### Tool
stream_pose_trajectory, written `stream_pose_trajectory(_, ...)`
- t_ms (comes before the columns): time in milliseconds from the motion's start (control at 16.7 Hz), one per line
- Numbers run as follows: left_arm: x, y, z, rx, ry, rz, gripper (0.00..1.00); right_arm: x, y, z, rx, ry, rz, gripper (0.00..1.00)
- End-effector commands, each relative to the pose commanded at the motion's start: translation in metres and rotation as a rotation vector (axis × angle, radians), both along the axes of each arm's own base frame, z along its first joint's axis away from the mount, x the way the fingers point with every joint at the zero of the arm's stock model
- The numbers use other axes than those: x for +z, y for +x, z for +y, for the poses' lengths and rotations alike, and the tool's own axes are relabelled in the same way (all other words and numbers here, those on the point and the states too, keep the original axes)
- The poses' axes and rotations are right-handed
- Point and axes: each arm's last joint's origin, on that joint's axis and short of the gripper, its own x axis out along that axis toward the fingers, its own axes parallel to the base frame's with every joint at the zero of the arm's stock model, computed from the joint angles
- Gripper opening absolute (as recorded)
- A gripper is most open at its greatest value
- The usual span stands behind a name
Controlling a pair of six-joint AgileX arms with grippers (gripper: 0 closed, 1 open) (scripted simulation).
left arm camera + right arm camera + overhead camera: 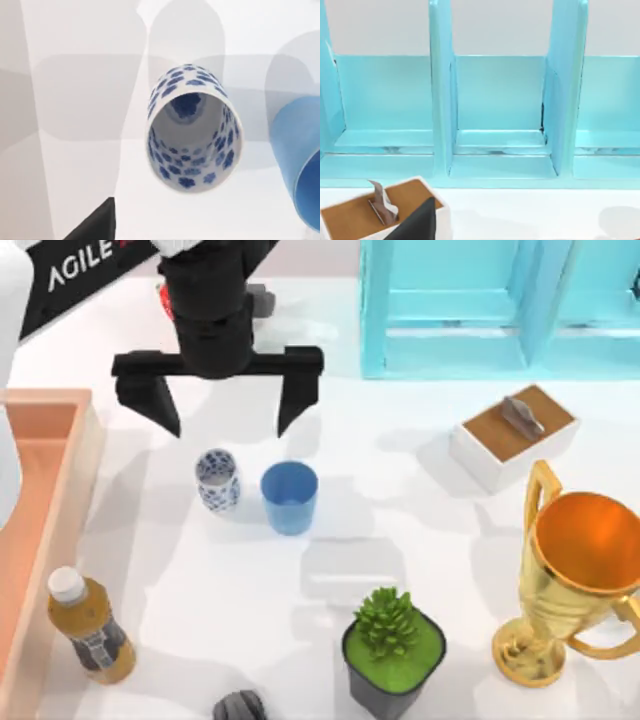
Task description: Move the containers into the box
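The white cup with the dark-blue pattern [217, 479] stands upright left of the table's middle, with the plain blue tumbler [290, 497] close on its right. My left gripper [228, 405] hangs open just behind the two cups, its black fingers spread wide and holding nothing. In the left wrist view the patterned cup [192, 127] is seen close up through its open mouth, the blue tumbler [300, 165] is beside it, and one black fingertip [95, 225] pokes in. The orange-brown box [85, 440] lies along the table's left edge. A dark fingertip [420, 220] of my right gripper is in the right wrist view.
An amber white-capped bottle [88, 628] stands at the front left near the box. A black pot with a green plant [393, 650] and a gold trophy [575, 575] are at the front right. Behind them sit a small white wooden-topped box [512, 437] and a turquoise frame [500, 305].
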Motion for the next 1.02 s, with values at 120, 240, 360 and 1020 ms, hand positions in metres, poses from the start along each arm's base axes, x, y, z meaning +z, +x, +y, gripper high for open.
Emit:
stream_pose_trajectory(120, -0.023, 0.001, -0.001, 0.001, -0.002, -0.005, 1.0, 0.0, 0.0, 0.0, 0.0, 0.0, 0.0, 1.0)
stream_pose_trajectory(240, -0.05, 0.001, -0.001, 0.0, -0.006, -0.012, 1.0, 0.0, 0.0, 0.0, 0.0, 0.0, 0.0, 1.0)
stream_pose_trajectory(360, -0.071, -0.001, -0.001, 0.0, -0.003, -0.007, 1.0, 0.0, 0.0, 0.0, 0.0, 0.0, 0.0, 1.0)
stream_pose_trajectory(1020, -0.079, -0.002, 0.0, 0.0, -0.002, -0.004, 0.55, 0.0, 0.0, 0.0, 0.0, 0.0, 0.0, 1.0)
